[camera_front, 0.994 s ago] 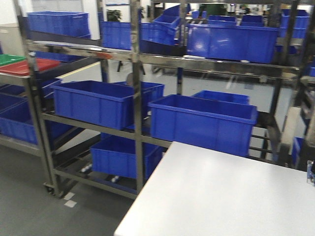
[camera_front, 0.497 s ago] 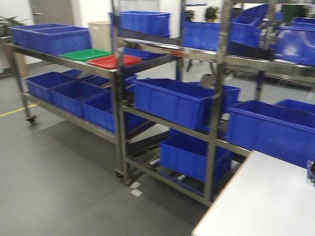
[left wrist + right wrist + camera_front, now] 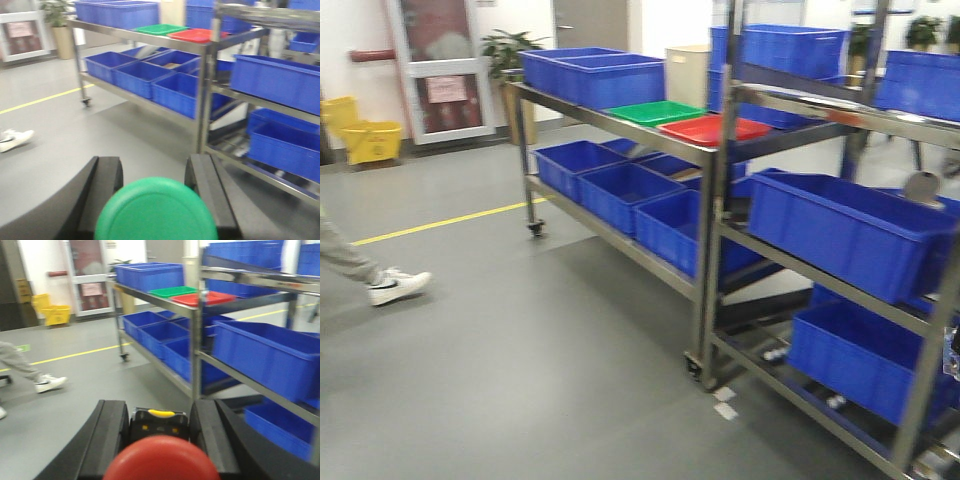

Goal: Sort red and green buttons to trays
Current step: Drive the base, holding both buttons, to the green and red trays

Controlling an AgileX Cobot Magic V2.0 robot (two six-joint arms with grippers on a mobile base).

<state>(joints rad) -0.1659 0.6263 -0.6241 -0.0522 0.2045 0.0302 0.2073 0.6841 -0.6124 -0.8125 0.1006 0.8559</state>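
My left gripper (image 3: pixel 153 172) is shut on the green button (image 3: pixel 156 212), whose round green cap fills the gap between the black fingers. My right gripper (image 3: pixel 159 415) is shut on the red button (image 3: pixel 162 458); its black base with yellow marks shows between the fingers. The green tray (image 3: pixel 656 113) and the red tray (image 3: pixel 715 129) lie side by side on the top shelf of a steel rack, far ahead. They also show in the left wrist view, green tray (image 3: pixel 159 29) and red tray (image 3: pixel 196 35), and in the right wrist view, green tray (image 3: pixel 173 291) and red tray (image 3: pixel 202 299).
Steel racks (image 3: pixel 708 290) hold several deep blue crates (image 3: pixel 850 230). A cream tub (image 3: pixel 686 62) stands behind the trays. A person's leg and white shoe (image 3: pixel 395 287) are at the left on the grey floor, beside a yellow floor line (image 3: pixel 450 222). A yellow mop bucket (image 3: pixel 368 138) stands by a door.
The front view has swung left: the white table has left the frame, the racks have slid right, and the trays now sit near the centre. A person's foot has come into view.
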